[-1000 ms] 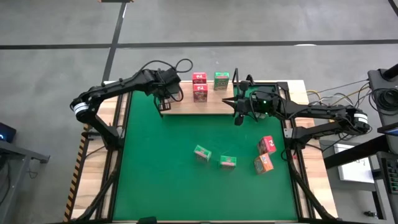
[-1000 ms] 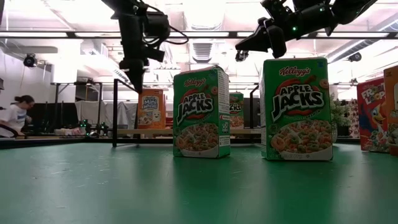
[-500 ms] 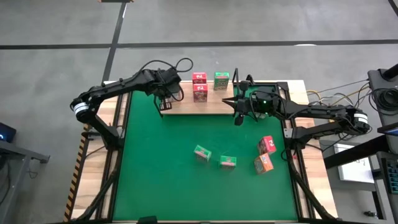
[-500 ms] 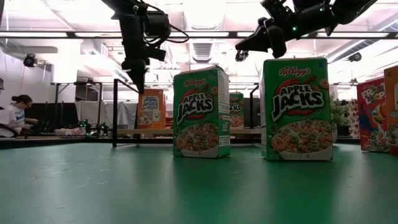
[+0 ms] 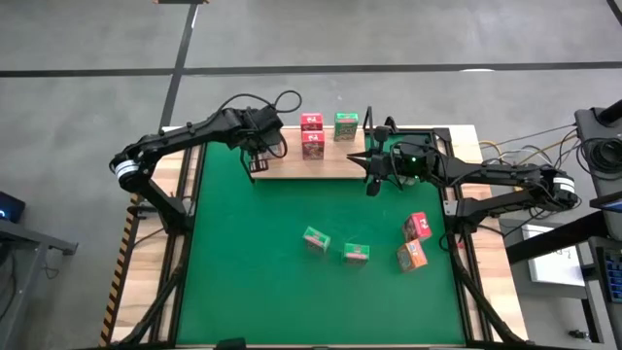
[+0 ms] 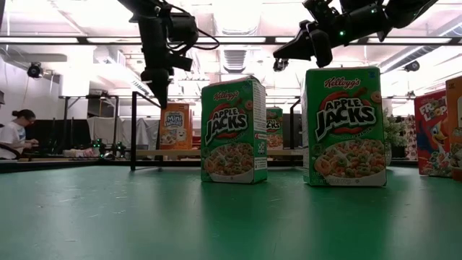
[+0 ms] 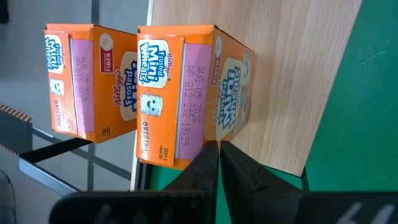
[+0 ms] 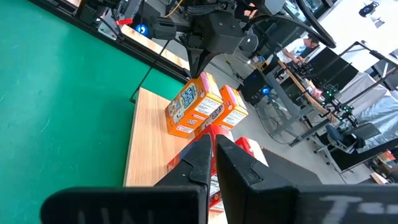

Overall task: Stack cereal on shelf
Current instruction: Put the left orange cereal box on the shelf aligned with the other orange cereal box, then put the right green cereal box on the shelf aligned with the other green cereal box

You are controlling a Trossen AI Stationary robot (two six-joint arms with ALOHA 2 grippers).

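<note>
The wooden shelf (image 5: 335,165) lies at the mat's far edge. Two orange cereal boxes (image 7: 186,93) (image 7: 81,81) stand on its left end, and two pink boxes (image 5: 312,134) and a green box (image 5: 346,124) stand farther right. My left gripper (image 5: 255,167) is shut and empty, hanging just to the left of the orange boxes, above the shelf's left end. My right gripper (image 5: 370,185) is shut and empty above the shelf's near right corner. Two green boxes (image 5: 316,238) (image 5: 356,253), a pink box (image 5: 417,226) and an orange box (image 5: 412,256) stand on the green mat.
Thin black wire uprights (image 6: 133,130) stand at the shelf's sides. The green mat (image 5: 253,272) is bare on its left and near parts. A person (image 6: 14,130) sits in the room beyond the table, at the left of the low view.
</note>
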